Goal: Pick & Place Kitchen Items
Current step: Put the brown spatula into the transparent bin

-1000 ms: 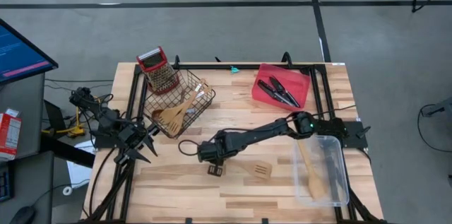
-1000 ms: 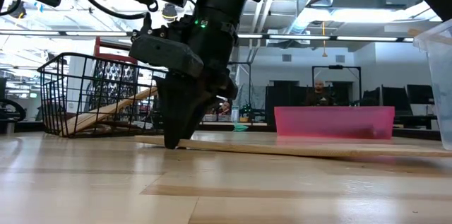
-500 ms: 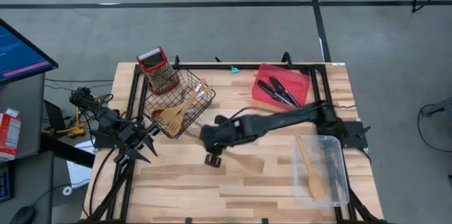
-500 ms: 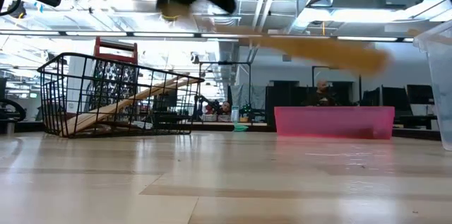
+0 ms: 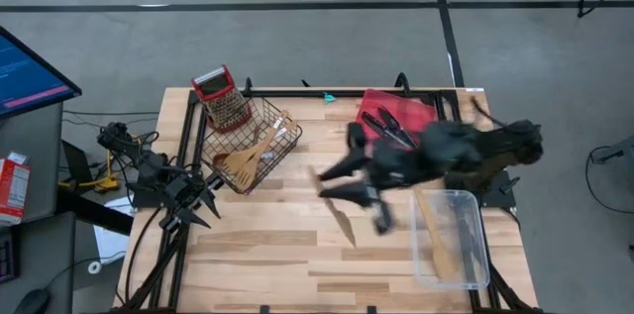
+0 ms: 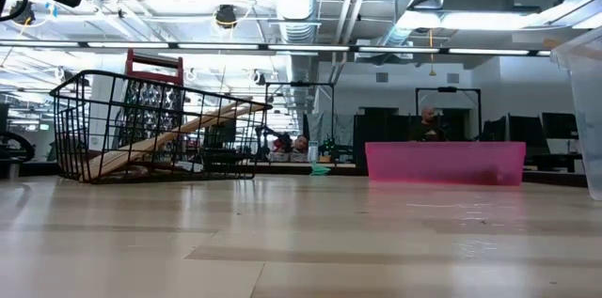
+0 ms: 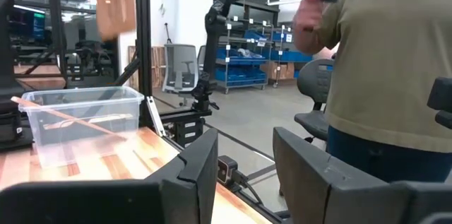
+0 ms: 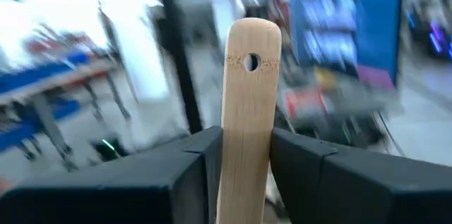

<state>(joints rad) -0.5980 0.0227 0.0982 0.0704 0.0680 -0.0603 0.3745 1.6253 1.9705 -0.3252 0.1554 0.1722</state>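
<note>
My right gripper [image 5: 369, 195] is high over the middle of the table, blurred, and shut on a pale wooden spatula [image 5: 341, 221]. In the right wrist view [image 8: 247, 160] the spatula's handle stands between the fingers. The spatula also shows as a blur in the left wrist view [image 7: 113, 1]. My left gripper [image 5: 198, 207] waits open and empty at the table's left edge. More wooden utensils [image 5: 248, 156] lean inside the black wire basket [image 5: 282, 131]. Black-handled knives [image 5: 391, 128] lie on the red tray [image 5: 371, 106]. A wooden spoon [image 5: 434, 235] lies in the clear bin [image 5: 475, 255]. My right gripper pinches the spatula's flat handle [image 8: 244, 146] between its two fingers, a short way below the end with the hanging hole [image 8: 251, 61], which sticks out past the fingertips. The spatula is lifted clear of the table; its blade end is hidden behind the gripper in the wrist view.
A red-handled grater [image 5: 223, 96] leans at the basket's far left. In the low view the basket [image 6: 150, 129], the red tray [image 6: 447, 162] and the bin's wall [image 6: 588, 110] stand on the table. A person in an olive shirt [image 7: 395, 61] stands beyond the table.
My right gripper has lifted the spatula off the table's middle, risen out of the low view and swung fast toward the table's right, toward the clear bin. The spatula has gone from lying flat on the wood to hanging clear in the gripper.
</note>
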